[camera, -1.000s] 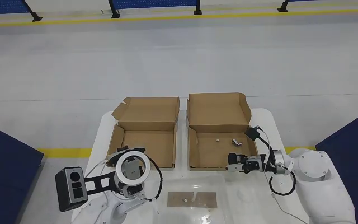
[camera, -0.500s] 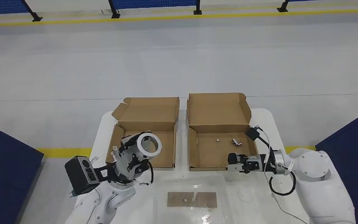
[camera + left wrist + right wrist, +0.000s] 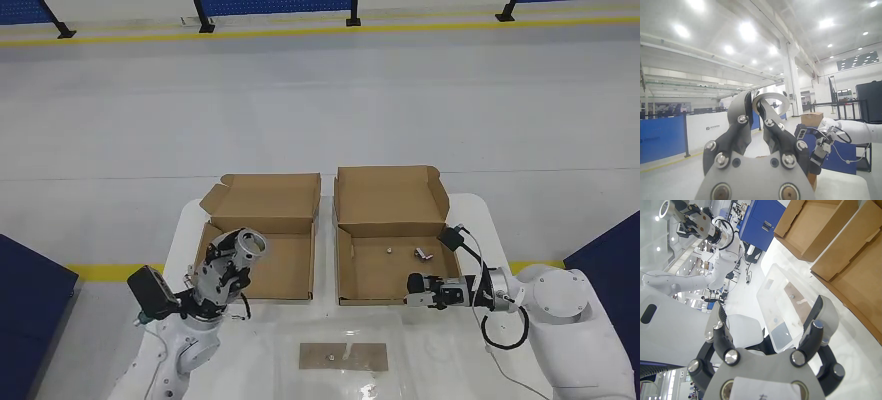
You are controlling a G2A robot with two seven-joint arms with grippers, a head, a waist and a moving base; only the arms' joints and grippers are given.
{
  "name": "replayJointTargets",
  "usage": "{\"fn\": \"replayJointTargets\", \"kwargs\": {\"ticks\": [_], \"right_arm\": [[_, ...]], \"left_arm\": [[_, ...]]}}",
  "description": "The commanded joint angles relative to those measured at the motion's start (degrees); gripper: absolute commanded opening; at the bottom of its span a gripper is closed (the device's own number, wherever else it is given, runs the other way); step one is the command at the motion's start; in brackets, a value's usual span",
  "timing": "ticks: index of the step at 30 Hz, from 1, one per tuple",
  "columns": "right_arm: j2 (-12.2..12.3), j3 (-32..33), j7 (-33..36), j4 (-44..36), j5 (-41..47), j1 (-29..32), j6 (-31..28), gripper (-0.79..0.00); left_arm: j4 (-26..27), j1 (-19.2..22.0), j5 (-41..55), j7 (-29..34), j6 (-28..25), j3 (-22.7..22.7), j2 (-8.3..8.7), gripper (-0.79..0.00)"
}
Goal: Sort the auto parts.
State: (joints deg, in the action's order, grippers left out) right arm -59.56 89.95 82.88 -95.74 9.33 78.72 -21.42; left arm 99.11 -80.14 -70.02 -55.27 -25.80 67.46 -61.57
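Cannot name the two parts in the right box (image 3: 370, 275) from above: a pale speck (image 3: 388, 247) and a darker bit (image 3: 421, 253), both too small. Same for the bits in the clear tray (image 3: 763, 283), a round one (image 3: 792, 296) and a dark disc (image 3: 775, 319). Cannot see the tray's near corner, behind one of the right fingers (image 3: 827, 315). Cannot see the ring (image 3: 784, 102) whole, partly covered by the left fingers (image 3: 738, 108) pinching it. Cannot follow the right box or left box (image 3: 810, 234) past the right wrist view's edges.

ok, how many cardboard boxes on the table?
2. Both are open and sit side by side: the left box and the right box, which has small parts in it. None looks hidden.
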Motion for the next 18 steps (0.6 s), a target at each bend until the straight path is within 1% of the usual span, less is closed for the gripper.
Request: {"fn": "replayJointTargets", "kwargs": {"ticks": [1,6,8,14,18], "right_arm": [[0.0,0.0,0.0,0.0,0.0,0.0,0.0,0.0],[0.0,0.0,0.0,0.0,0.0,0.0,0.0,0.0],[0.0,0.0,0.0,0.0,0.0,0.0,0.0,0.0],[0.0,0.0,0.0,0.0,0.0,0.0,0.0,0.0],[0.0,0.0,0.0,0.0,0.0,0.0,0.0,0.0]], "left_arm": [[0.0,0.0,0.0,-0.1,0.0,0.0,0.0,-0.785],[0.0,0.0,0.0,-0.1,0.0,0.0,0.0,-0.785],[0.4,-0.1,0.2,3.1,1.6,0.3,-0.09,-0.785],[-0.5,-0.2,-2.0,15.3,8.3,0.8,-0.39,-0.785],[-0.4,-0.2,-2.4,20.0,11.8,0.3,-0.81,-0.785]]}}
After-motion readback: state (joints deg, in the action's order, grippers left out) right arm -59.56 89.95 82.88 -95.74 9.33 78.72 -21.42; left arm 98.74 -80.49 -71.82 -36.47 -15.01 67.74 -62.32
